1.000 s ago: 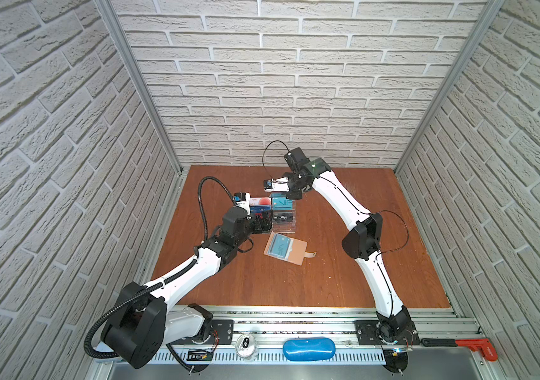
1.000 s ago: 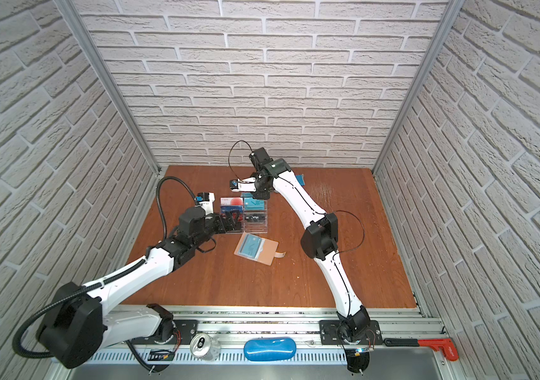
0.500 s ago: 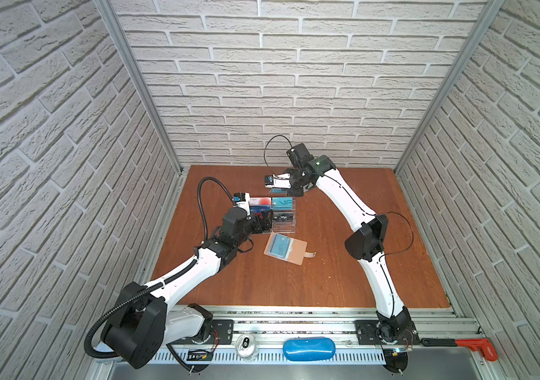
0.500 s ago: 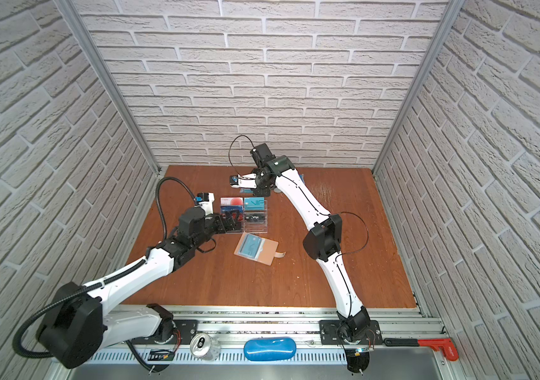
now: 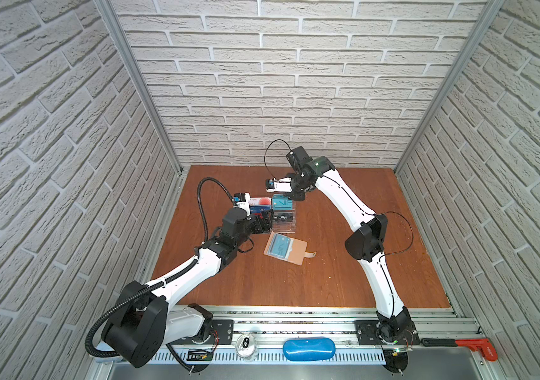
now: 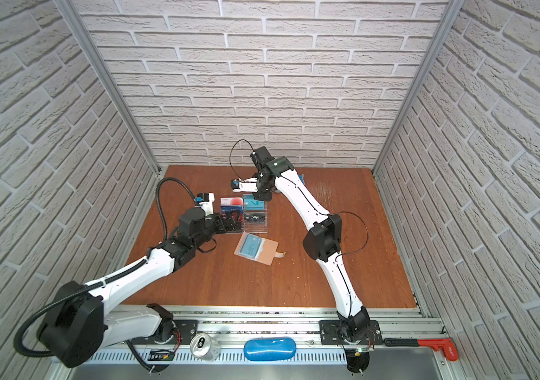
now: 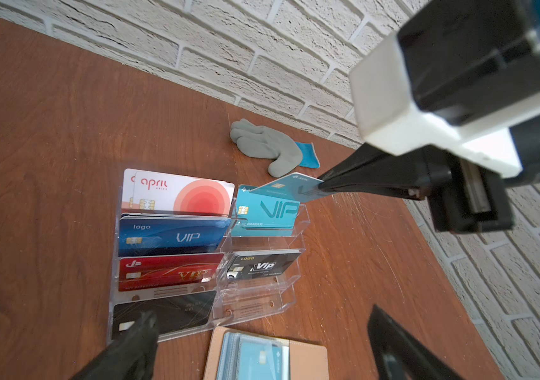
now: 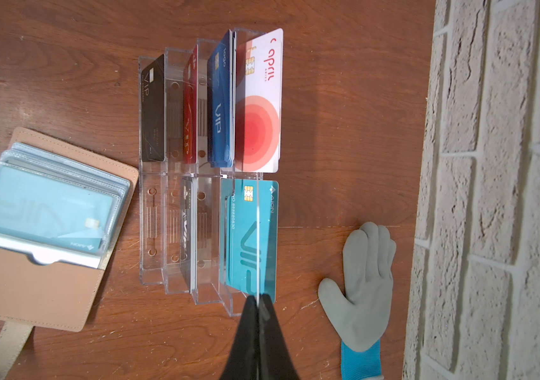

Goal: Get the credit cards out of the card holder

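Showing the right fingers (image 7: 361, 171) pinched shut on 1 end of a teal credit card (image 7: 290, 188), held on edge just above the rear right tier of the clear acrylic stand (image 7: 255, 304), where the shelved teal cards (image 7: 268, 214) stand. The held card's long axis lies parallel to that tier's slot, which runs 9-to-3 in both top views, and it appears as a thin line from the right wrist. The coming move is therefore judged a short descent and release, with the slot directly beneath the card. The right arm reaches in from 2 o'clock of the stand, elbow raised, wrist pointing toward 9 o'clock. The left fingers (image 7: 397, 348) are spread wide and empty, low over the worktop (image 5: 328, 279) at the stand's front left tier. The card holder (image 5: 291, 253) lies open and flat at 6 o'clock from the stand, a sleeved teal card (image 8: 48, 204) visible in its top page. The left fingers are the nearer pair, at its 11 o'clock.
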Robot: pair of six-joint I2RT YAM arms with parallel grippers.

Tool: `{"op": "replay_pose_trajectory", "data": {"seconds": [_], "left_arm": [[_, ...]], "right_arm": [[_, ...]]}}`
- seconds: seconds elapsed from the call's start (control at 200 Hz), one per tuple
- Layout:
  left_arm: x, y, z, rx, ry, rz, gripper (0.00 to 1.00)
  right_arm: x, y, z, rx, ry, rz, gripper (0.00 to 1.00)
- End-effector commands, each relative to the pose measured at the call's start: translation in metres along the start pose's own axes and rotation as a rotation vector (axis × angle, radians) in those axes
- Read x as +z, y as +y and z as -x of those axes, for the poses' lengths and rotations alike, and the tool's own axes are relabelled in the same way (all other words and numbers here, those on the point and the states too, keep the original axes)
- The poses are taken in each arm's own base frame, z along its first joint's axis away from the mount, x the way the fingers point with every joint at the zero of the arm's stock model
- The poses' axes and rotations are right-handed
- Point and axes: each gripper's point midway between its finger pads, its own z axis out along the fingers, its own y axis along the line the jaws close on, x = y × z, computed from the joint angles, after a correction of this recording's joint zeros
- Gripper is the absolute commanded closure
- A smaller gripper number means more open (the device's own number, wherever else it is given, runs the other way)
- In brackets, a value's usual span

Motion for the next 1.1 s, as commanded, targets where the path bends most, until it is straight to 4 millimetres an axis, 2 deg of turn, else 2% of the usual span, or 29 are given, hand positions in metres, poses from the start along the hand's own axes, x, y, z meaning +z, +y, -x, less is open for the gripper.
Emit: {"op": "replay_pose_trajectory", "data": {"seconds": [0.0, 0.61, 1.095], "left_arm": [[0.001, -0.001, 0.003, -0.002, -0.032, -0.015, 0.02], [0.005, 0.004, -0.001, -0.001, -0.022, 0.0, 0.02], [0.005, 0.005, 0.0, 0.001, -0.026, 0.002, 0.02]], "right_arm": [[0.001, 0.005, 0.002, -0.004, 0.003, 0.011, 0.95], [0.031, 0.005, -0.01, -0.026, 0.055, 0.027, 0.95], [0.039, 0.005, -0.007, -0.033, 0.049, 0.026, 0.95]]}}
